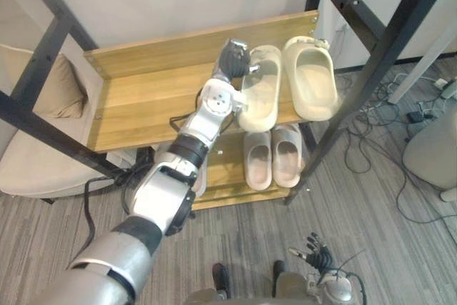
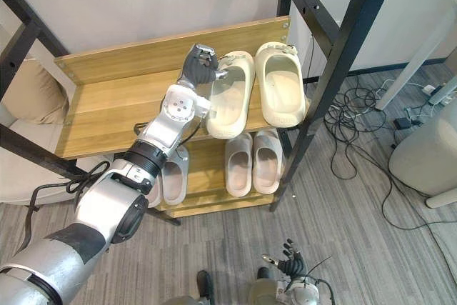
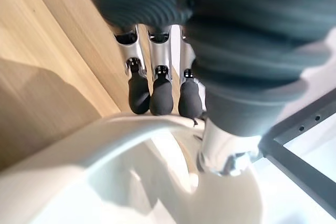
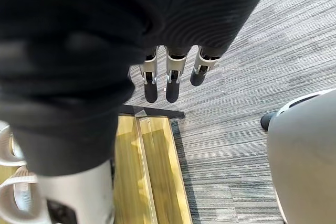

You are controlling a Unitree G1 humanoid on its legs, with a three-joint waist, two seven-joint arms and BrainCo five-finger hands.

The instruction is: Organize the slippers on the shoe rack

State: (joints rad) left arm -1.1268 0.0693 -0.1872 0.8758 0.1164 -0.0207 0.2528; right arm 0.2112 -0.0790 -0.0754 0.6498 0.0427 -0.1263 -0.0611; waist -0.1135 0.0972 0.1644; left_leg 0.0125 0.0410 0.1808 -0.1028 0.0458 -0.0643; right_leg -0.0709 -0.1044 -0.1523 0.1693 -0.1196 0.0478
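Your left hand (image 2: 198, 62) is letting go of the rim of 1 cream slipper (image 2: 230, 101) on the shoe rack's top shelf (image 2: 107, 105), beside its mate (image 2: 280, 91). Your right hand (image 1: 318, 253) hangs low over the floor (image 1: 378, 205), fingers relaxed.

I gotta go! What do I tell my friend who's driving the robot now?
Left robot hand: letting go of the side rim of the left cream slipper on the top shelf.
Right robot hand: open, empty, hanging low near the floor.
Things: the right cream slipper lies beside it; both poke over the shelf's front edge. A beige pair sits below.
Done: both cream slippers are shelved.
Left: probably square the held one with its mate, then let go.
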